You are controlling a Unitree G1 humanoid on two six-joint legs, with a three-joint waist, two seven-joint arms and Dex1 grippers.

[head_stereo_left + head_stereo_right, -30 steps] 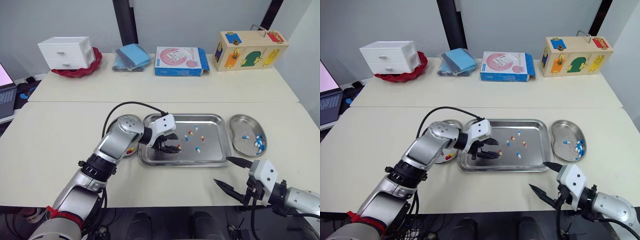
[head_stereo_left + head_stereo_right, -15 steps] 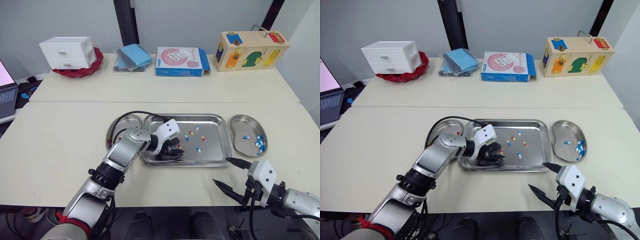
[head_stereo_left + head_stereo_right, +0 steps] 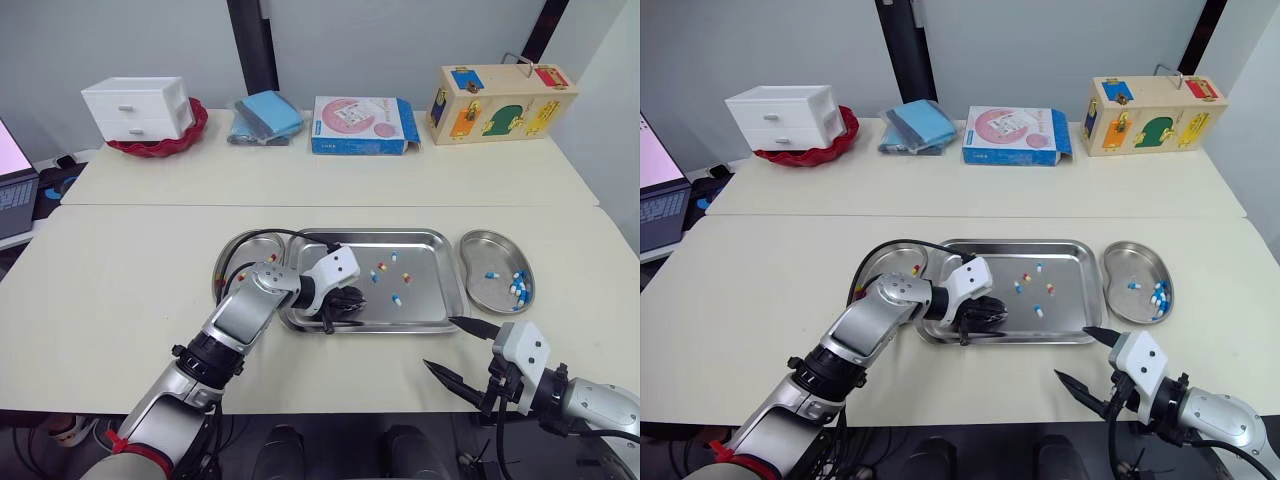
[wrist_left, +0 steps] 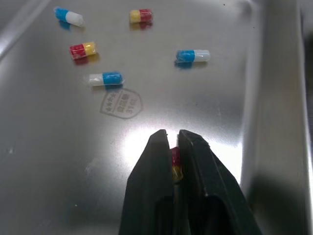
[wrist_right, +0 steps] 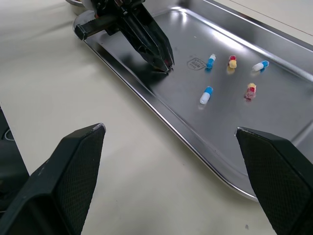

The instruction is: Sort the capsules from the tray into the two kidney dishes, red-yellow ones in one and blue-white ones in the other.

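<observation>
Nearest, at the front edge of the desk (image 3: pixel 120 280), the right gripper (image 3: pixel 440 343) hovers just short of the tray's near right corner, its fingers spread wide and holding nothing.

Beyond it lies the steel tray (image 3: pixel 432 292). The left gripper (image 4: pixel 170 137) reaches down into its near left part, tips at the tray floor, fingers pinched together on a red-yellow capsule (image 4: pixel 174 164) – the capsule stands between the two tips.

Further in, toward the middle of the tray, five loose capsules (image 4: pixel 104 79) lie apart from one another: three blue-white, two red-yellow.

The left kidney dish (image 3: pixel 232 250) sits just beside the tray's left end, partly behind the left arm, with a few red-yellow capsules (image 3: pixel 915 270) in it. The right kidney dish (image 3: pixel 497 250) sits just beside the tray's right end and holds a cluster of blue-white capsules (image 3: pixel 517 288).

On the far desk stand a white drawer box (image 3: pixel 137 105) on a red dish, folded blue cloths (image 3: pixel 265 115), a pink-and-blue carton (image 3: pixel 362 123) and a wooden latch box (image 3: pixel 500 100).
</observation>
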